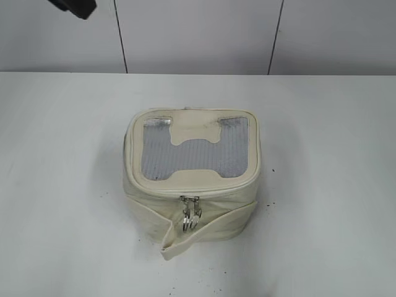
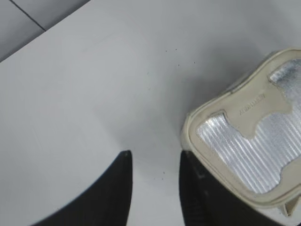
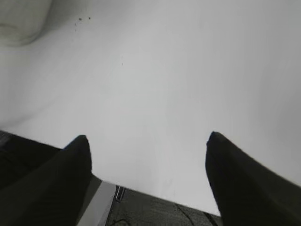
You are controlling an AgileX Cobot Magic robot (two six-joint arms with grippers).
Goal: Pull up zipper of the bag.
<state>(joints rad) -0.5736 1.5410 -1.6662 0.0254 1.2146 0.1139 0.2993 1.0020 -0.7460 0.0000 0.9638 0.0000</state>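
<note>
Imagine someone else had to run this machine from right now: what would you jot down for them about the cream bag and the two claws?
Left gripper: open, empty, above the table beside the bag's corner.
Right gripper: wide open, empty, over bare table.
Bag: upright mid-table, strap loose around it.
Zipper: both silver pulls hang together at the front, under the lid rim.
Done: zipper pulled closed.
Left: just move the arms away.
</note>
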